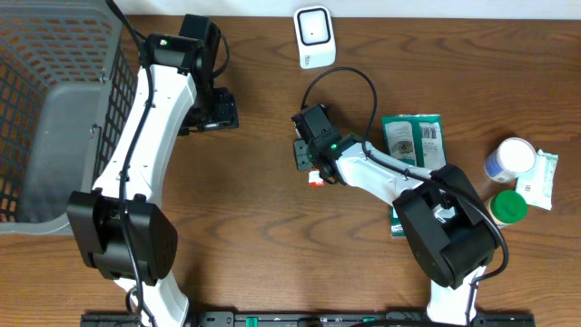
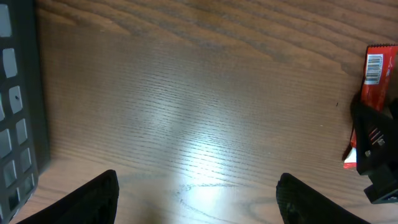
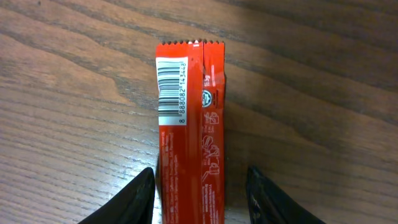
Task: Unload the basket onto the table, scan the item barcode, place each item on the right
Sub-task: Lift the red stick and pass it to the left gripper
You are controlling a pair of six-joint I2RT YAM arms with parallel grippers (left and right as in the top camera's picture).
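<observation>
A red bar (image 3: 189, 124) lies barcode-up on the table (image 1: 254, 209), near its middle. The right gripper (image 3: 199, 186) straddles the bar's lower end, with its fingers apart and not clamped. The left gripper (image 2: 196, 186) hangs wide open over bare wood beside a basket (image 1: 54, 54). Scanning seems not begun: the bar must be gripped and shown to the white scanner (image 1: 312, 36) at the far edge. Nothing blocks that path. A green pouch (image 1: 413, 136) and a tub (image 1: 514, 159) sit to the right.

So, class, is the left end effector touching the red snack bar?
Apart. Left wrist view: bare wood separates the left end effector from the red snack bar.
</observation>
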